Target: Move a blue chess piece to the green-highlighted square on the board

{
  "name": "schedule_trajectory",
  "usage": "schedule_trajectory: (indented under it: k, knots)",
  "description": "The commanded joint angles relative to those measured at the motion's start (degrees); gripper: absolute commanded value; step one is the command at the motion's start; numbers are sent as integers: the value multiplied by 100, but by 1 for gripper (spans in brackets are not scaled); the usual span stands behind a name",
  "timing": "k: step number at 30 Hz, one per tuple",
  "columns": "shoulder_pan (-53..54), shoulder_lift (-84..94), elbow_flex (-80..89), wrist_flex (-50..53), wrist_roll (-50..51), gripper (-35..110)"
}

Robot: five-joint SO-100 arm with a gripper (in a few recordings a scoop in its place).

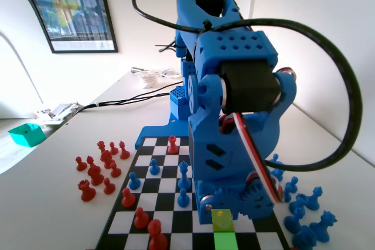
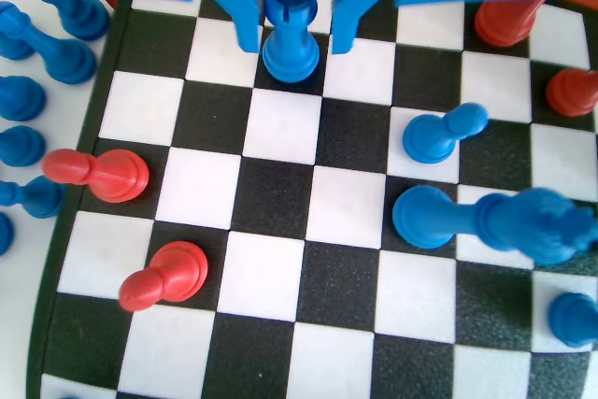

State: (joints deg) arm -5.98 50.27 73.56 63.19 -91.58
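Blue arm hides much of board; green-highlighted square cut off.

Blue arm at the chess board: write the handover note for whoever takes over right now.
Gripper: closing and low over the board. Its fingers straddle a blue piece with a notched top, with a small gap on each side.
Piece: upright on its square, not lifted.
Green-highlighted square: at the near edge in the fixed view, with nothing on it.
Done: gripper lined up on the piece.
Left: finish closing, lift, carry to the green square, release.
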Motion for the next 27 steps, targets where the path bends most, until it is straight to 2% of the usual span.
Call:
schedule_trajectory:
  k: [1,9,17,27]
  knots:
    - [-88,396,-18,62,-88,2]
    - [-79,457,-193,220,-35,1]
    - [-88,387,-1143,835,167,1]
    - [-9,-387,-2232,1090,281,1]
